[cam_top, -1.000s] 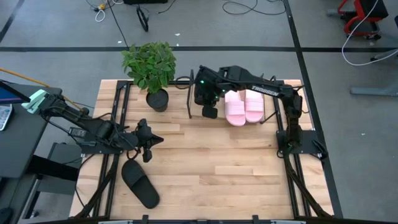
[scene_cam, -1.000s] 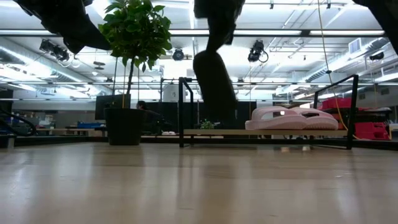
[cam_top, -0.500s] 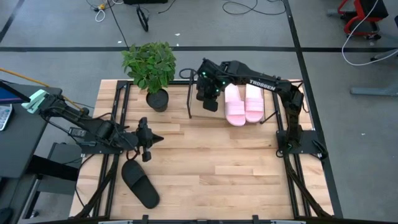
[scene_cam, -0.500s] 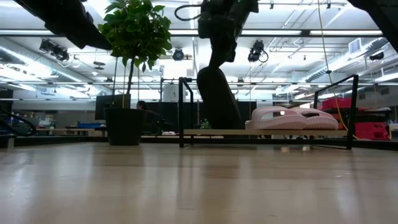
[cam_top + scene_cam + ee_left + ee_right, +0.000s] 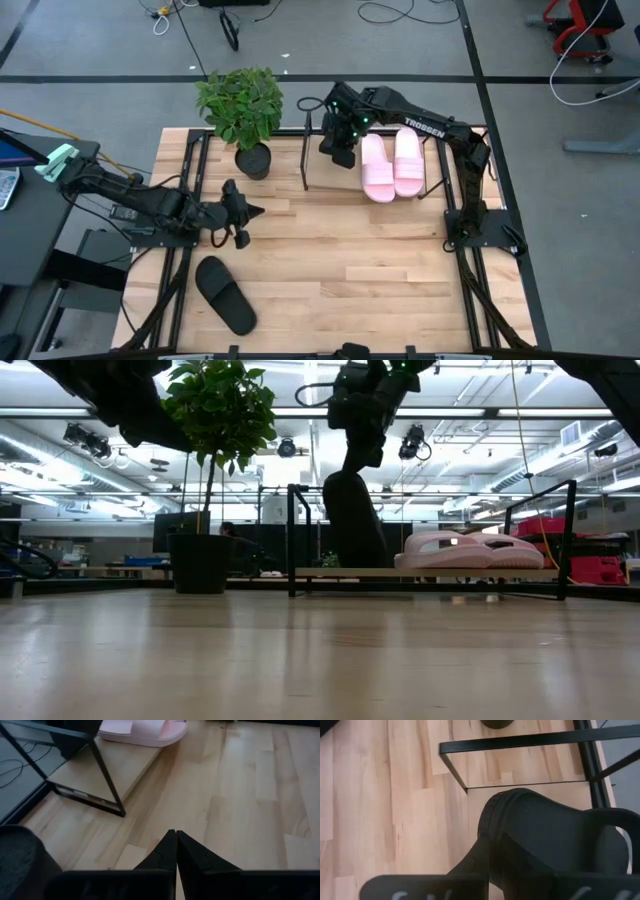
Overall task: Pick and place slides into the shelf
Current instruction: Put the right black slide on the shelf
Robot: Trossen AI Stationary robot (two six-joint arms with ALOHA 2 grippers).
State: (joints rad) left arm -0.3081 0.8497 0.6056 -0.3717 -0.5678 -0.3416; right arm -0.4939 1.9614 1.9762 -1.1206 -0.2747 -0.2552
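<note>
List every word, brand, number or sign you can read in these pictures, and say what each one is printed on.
"TROSSEN": white letters along the right arm, read in the high view.
Pale marks on the right wrist's own housing: cut off at the picture's edge, not readable.
No text shows on the pink slides, the black slide on the table, the shelf or the plant pot.

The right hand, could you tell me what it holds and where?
The right hand holds a black slide by its top end, hanging over the shelf.
</note>
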